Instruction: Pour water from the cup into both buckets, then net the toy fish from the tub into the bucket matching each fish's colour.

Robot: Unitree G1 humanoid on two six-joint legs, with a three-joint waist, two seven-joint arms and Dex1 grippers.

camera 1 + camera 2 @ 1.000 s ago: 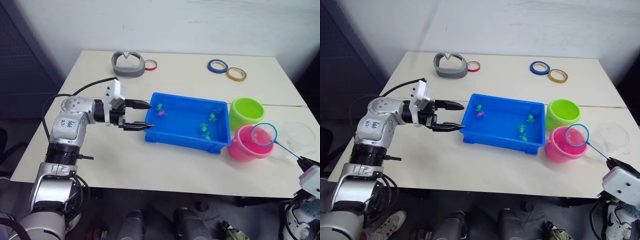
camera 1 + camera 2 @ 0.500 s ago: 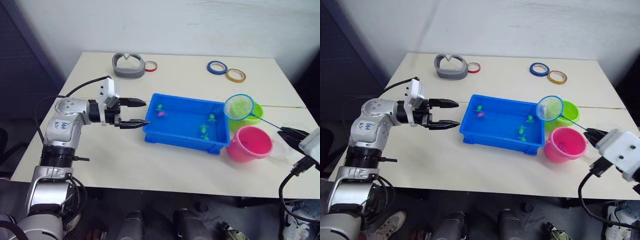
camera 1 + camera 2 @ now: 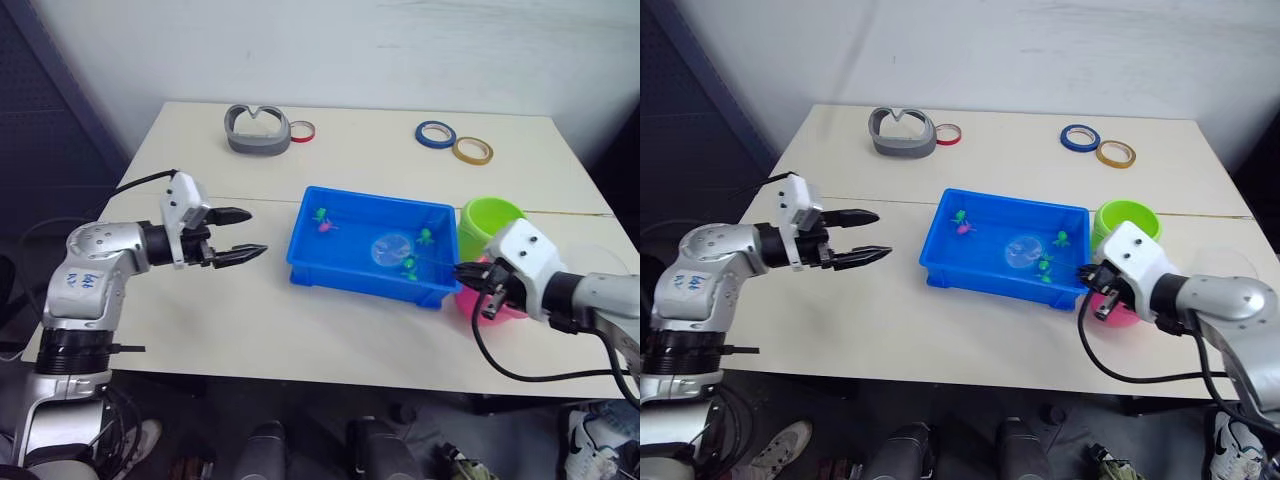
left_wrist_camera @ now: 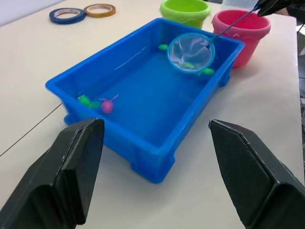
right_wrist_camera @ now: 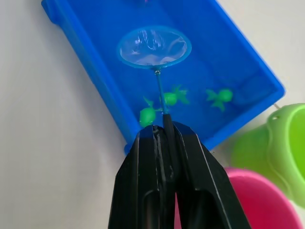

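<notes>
Net held over the tub

The right wrist view shows the right gripper [image 5: 164,136] pinching the net [image 5: 154,46] handle over the tub [image 5: 86,45]; the left gripper [image 3: 238,234], at 9 o'clock, gapes empty.

A pale cream table [image 3: 300,330] stands against a plain white wall [image 3: 350,45], its top crossed by a thin seam (running side to side about halfway back). Left of the table a dark panel [image 3: 45,120] rises beside the wall. Even, soft light falls over the tabletop, leaving only faint shadows.
</notes>
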